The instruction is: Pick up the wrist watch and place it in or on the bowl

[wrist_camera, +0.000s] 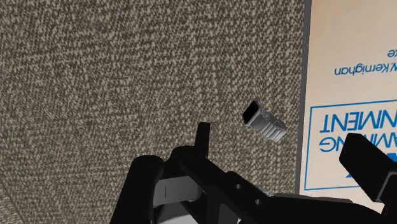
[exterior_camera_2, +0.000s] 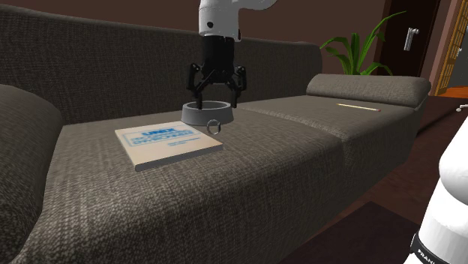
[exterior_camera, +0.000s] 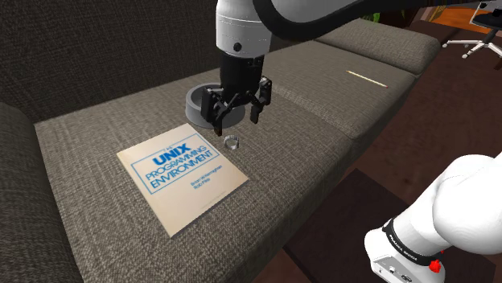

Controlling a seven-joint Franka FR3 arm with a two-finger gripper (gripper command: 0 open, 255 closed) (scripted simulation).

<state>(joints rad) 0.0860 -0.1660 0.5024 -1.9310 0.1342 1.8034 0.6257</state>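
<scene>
The wrist watch is a small grey band lying on the sofa seat just off the book's corner; in the second exterior view the watch lies in front of the bowl. The grey round bowl stands right behind it on the same cushion, bowl partly covered by my hand. My black gripper hangs open a little above the seat, over the bowl's near rim and the watch, holding nothing. In the wrist view the watch lies on the fabric between and just ahead of my spread gripper.
A cream book with blue lettering lies flat beside the watch. A thin pale stick rests on the far cushion. The sofa backrest rises behind the bowl. A plant and a door stand beyond the sofa.
</scene>
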